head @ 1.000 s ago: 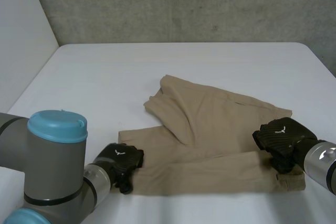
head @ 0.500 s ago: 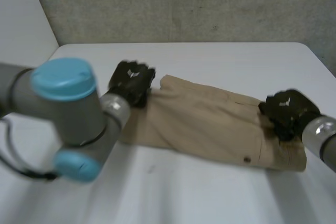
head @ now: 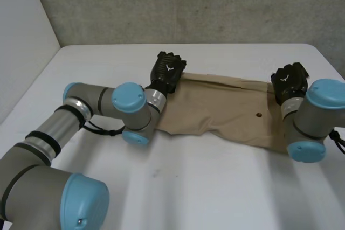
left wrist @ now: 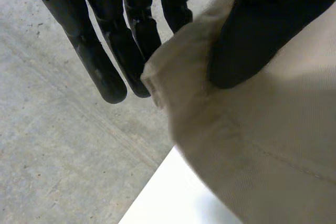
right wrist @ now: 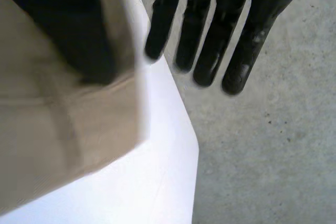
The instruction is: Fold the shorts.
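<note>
While left hand (head: 168, 71) and right hand (head: 289, 82) seemingly pinch the shorts (head: 215, 109), table (head: 188, 187) lies beneath.

Light was soft and even, seemingly from overhead, and nothing glared. In the head view the white table (head: 226, 187) was the brightest surface, and the grey wall (head: 188, 4) behind it sat dimmer and mottled. The shorts (head: 215, 106) took the light flatly, with a thin dark line of shadow under their near edge and faint shading along the creases. My left hand (head: 168, 71) and right hand (head: 289, 82) read as near-solid black. In the 2 wrist views my fingers (left wrist: 92, 59) carried a dull sheen, my thumb (left wrist: 252, 40) on the cloth was a dark mass, and the table looked almost washed out to plain white.
</note>
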`<act>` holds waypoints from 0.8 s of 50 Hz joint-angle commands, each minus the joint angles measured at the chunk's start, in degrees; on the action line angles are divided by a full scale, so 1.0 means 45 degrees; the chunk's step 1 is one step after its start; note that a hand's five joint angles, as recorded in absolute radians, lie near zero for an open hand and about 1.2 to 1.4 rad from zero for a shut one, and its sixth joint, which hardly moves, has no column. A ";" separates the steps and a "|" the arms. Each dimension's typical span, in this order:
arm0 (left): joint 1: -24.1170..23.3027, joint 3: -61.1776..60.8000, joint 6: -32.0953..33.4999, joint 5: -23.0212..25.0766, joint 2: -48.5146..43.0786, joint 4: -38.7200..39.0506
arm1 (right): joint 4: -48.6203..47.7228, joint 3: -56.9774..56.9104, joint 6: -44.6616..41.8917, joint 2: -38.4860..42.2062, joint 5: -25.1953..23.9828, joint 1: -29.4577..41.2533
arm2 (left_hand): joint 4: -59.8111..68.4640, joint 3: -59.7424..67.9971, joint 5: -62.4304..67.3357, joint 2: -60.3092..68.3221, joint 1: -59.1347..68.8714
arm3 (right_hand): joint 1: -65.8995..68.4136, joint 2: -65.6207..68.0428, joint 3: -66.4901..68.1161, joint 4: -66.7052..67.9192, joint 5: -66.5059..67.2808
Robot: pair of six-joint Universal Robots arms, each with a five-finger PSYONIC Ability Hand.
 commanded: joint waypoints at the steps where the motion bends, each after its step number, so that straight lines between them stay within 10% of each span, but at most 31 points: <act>1: -0.0045 -0.2434 0.0239 -0.0957 0.1128 0.2647 | -0.0735 -0.0077 0.0536 -0.0872 0.0113 0.0279 | -1.2546 -1.2448 -1.2061 -1.2547 -1.1676 | -0.7056 -0.8926 -0.9139 -0.9064 -0.9262; 14: -0.0200 -0.9308 0.0084 -0.1701 0.7104 0.3803 | 0.2112 0.2051 0.3994 -0.5543 -0.0412 0.0181 | -1.2254 -1.2156 -1.1769 -1.2255 -1.1384 | -0.7056 -0.8926 -0.9139 -0.9064 -0.9262; 26: -0.0122 -1.4330 -0.2374 -0.2248 1.1228 -0.0490 | 0.7974 0.3769 0.6749 -0.6677 -0.2054 -0.0736 | -1.1992 -1.1894 -1.1507 -1.1993 -1.1122 | -0.5281 -0.7151 -0.7364 -0.7288 -0.7487; 40: 0.0209 -1.7495 -0.4741 -0.2170 1.2850 -0.1687 | 0.3952 0.5959 0.6633 -0.5350 -0.2836 -0.1557 | -1.2067 -1.1969 -1.1582 -1.2068 -1.1197 | -0.1805 -0.3675 -0.3888 -0.3812 -0.4011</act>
